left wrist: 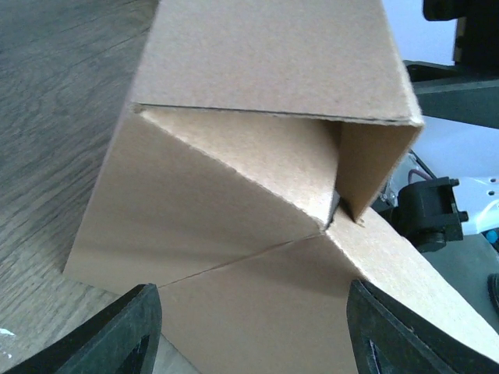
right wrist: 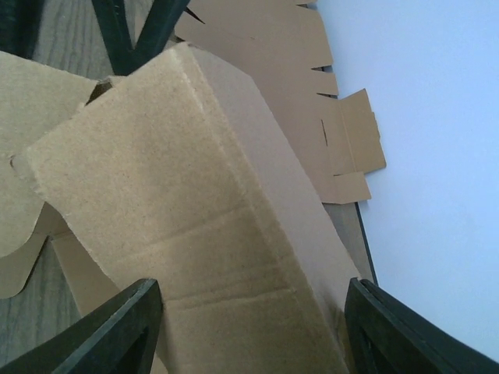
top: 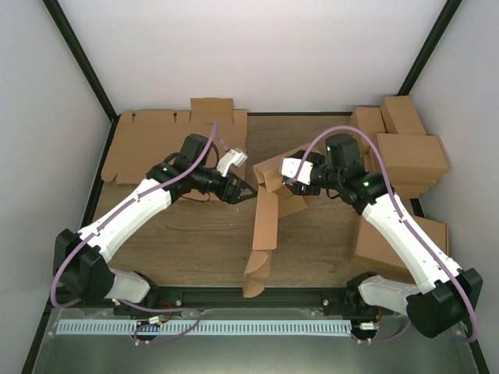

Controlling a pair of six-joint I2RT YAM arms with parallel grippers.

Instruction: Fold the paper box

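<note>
The paper box (top: 267, 214) is a half-folded brown cardboard mailer in the middle of the table, running from the near edge toward the back, with its side walls raised. My left gripper (top: 246, 191) is open at the box's far left wall. In the left wrist view the box (left wrist: 257, 179) fills the frame, a folded corner showing, and the gripper (left wrist: 253, 335) has its jaws wide apart on either side of a panel. My right gripper (top: 293, 179) is open at the box's far right end. In the right wrist view a raised flap (right wrist: 195, 234) lies between the wide jaws of the gripper (right wrist: 253, 335).
A stack of flat notched cardboard sheets (top: 175, 140) lies at the back left, also in the right wrist view (right wrist: 304, 101). Several closed brown cartons (top: 405, 148) stand at the back right, and one more (top: 394, 241) by the right arm. White walls enclose the table.
</note>
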